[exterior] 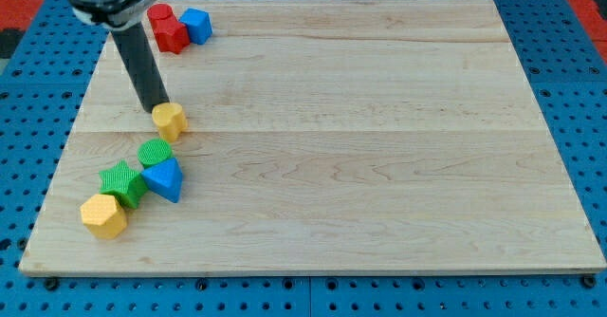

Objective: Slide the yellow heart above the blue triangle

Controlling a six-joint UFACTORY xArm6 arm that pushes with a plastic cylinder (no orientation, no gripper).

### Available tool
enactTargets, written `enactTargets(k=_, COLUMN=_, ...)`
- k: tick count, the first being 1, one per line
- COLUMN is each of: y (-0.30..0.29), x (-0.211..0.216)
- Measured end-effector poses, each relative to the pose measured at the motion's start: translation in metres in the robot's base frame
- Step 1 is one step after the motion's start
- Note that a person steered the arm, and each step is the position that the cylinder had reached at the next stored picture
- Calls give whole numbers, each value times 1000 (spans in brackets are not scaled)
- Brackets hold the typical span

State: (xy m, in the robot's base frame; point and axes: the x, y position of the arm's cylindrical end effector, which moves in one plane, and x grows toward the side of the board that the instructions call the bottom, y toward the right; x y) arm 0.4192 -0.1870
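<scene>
Bright even light, sharp pic (soft shadows under blocks), no glare.

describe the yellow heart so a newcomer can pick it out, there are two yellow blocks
Start at the wooden board and look at its left side, where the dark rod comes down. The yellow heart sits right at my tip, above the green and blue cluster. The other yellow block lies lower, near the board's bottom-left corner.

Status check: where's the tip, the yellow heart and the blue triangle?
My tip touching yellow heart block, its upper-left side. Blue triangle block below it. Green round block sits between them.
</scene>
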Motion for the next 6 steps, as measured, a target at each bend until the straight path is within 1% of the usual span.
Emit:
enactTargets(k=1, y=3, x=17)
enactTargets(k=2, y=4, x=17)
enactTargets(k=3, y=12, x=-30)
enactTargets(k=4, y=37, x=-1)
enactTargets(k=5, y=38, x=24)
enactTargets(k=6, y=59, x=3)
